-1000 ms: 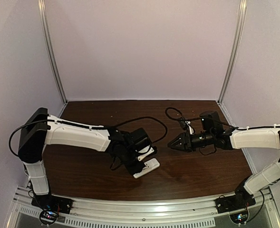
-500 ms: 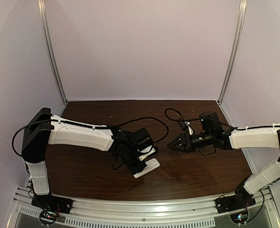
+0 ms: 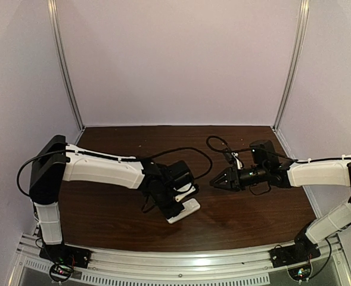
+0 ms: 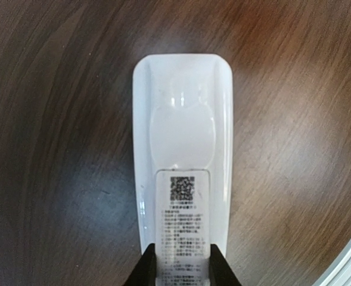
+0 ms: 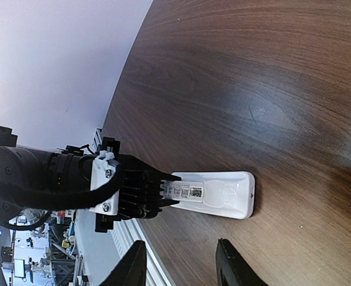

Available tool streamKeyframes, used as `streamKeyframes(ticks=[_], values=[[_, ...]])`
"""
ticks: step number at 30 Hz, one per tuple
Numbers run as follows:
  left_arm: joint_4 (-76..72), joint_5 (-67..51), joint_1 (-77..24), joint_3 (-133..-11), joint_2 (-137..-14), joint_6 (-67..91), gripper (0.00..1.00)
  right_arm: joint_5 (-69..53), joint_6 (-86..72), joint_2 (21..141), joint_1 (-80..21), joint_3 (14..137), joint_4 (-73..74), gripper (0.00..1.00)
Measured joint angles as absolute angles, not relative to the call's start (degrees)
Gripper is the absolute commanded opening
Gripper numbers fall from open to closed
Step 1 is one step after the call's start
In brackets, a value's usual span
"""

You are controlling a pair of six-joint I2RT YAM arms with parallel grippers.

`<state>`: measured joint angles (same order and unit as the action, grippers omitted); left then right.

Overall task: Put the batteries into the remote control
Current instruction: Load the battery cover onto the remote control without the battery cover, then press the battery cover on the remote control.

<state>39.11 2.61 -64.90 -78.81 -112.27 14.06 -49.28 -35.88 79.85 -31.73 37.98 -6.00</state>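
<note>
Low over the table (image 3: 103,223), left gripper (image 4: 184,255) tight on the remote control (image 4: 184,119); right gripper (image 3: 213,182) level, spread.

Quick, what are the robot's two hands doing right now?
Left gripper: closed on the end of the remote control.
Right gripper: open, holding nothing.

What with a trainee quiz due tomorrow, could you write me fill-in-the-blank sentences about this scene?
1. The label on the remote control shows a ___ code.
2. The left gripper is clamped on the ___.
3. The right gripper hovers with its jaws ___, holding nothing.
Missing words: QR; remote control; open.
</note>
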Motion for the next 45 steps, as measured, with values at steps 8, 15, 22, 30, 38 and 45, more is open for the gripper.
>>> streamKeyframes(ticks=[8, 15, 22, 30, 38, 45], values=[[39.2, 2.22, -64.9, -79.07, -112.6, 14.09, 0.33, -49.28, -35.7, 79.85, -31.73, 37.98, -6.0, 0.41], [39.22, 1.67, -64.9, -79.07, -112.97, 14.09, 0.43, -49.3, -35.7, 79.85, -31.73, 37.98, -6.0, 0.42], [38.17, -1.34, -63.72, -78.15, -111.72, 14.41, 0.52, -49.32, -35.73, 79.85, -31.73, 37.98, -6.15, 0.42], [34.46, -5.13, -58.08, -72.47, -101.58, 15.38, 0.54, -49.65, -35.77, 79.85, -31.7, 37.87, -6.26, 0.42], [33.71, -5.21, -58.06, -72.1, -102.91, 15.33, 0.54, -49.67, -35.77, 79.85, -31.64, 37.87, -6.24, 0.42], [32.99, -5.21, -58.06, -71.88, -104.53, 14.87, 0.54, -49.67, -35.77, 79.85, -31.62, 37.87, -6.24, 0.41]])
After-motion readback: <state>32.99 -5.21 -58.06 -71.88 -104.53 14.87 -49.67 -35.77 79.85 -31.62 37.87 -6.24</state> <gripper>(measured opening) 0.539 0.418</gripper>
